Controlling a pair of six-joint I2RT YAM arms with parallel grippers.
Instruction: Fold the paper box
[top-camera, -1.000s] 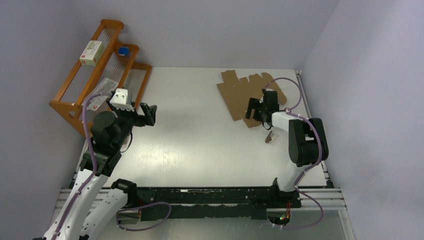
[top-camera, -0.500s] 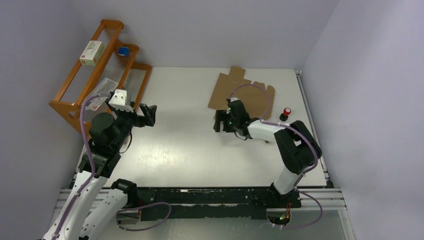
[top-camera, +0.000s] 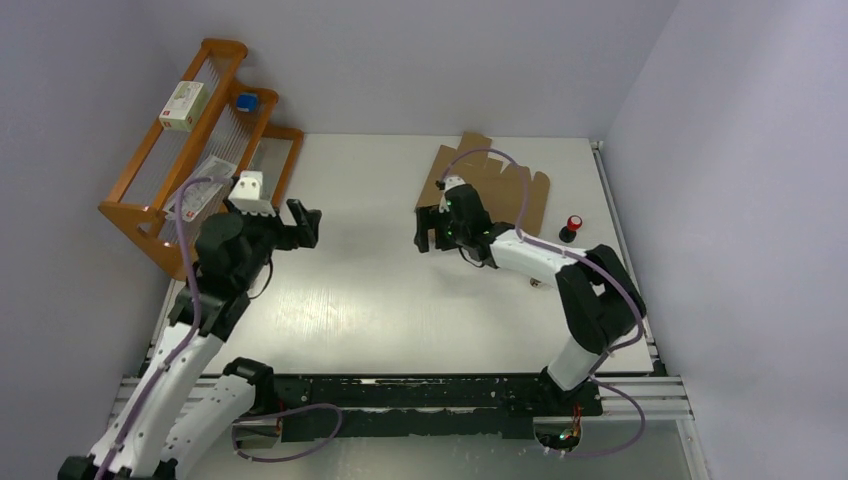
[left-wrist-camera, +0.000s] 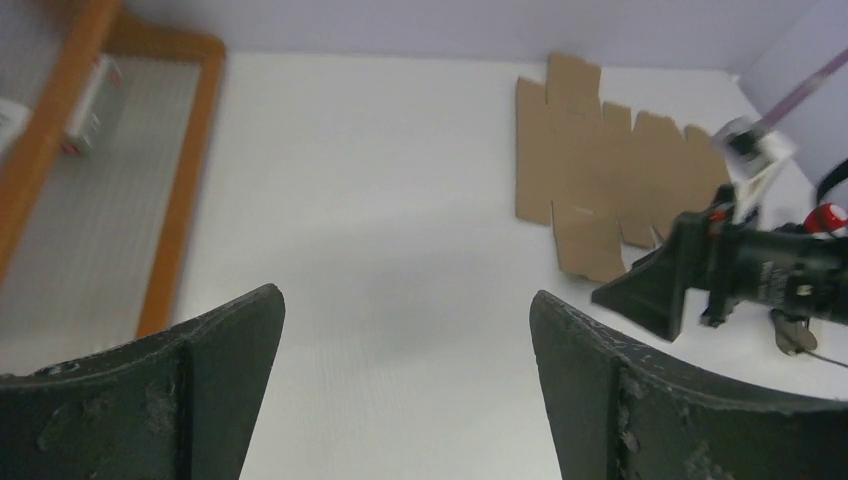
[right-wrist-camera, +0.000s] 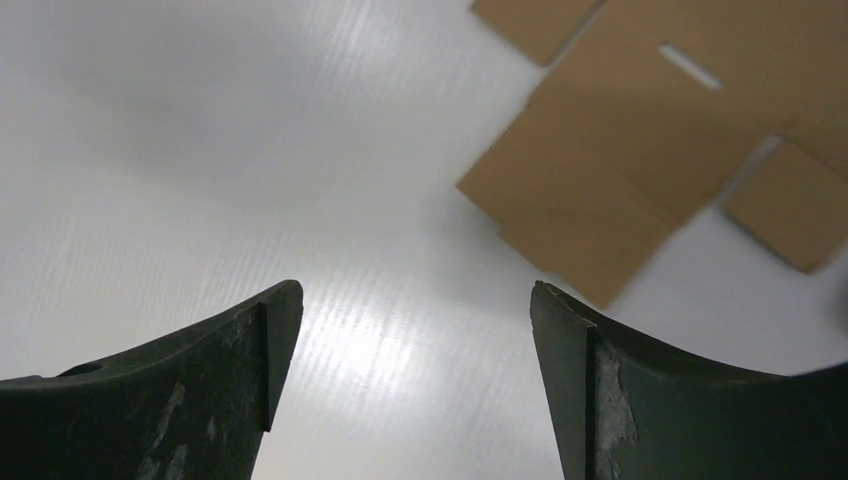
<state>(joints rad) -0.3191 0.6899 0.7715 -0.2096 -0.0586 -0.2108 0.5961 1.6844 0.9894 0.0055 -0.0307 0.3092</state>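
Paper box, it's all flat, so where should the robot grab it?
Probably the near corner flap of the paper box, coming in low from the right with the right end effector. The sheet lies flat, so only edges offer a pinch.

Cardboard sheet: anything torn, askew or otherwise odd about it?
Only its angle: the flat brown die-cut cardboard sheet lies unfolded, skewed to the edges of the white table. No tear or crush shows. The right gripper is open just short of its near corner, holding nothing.
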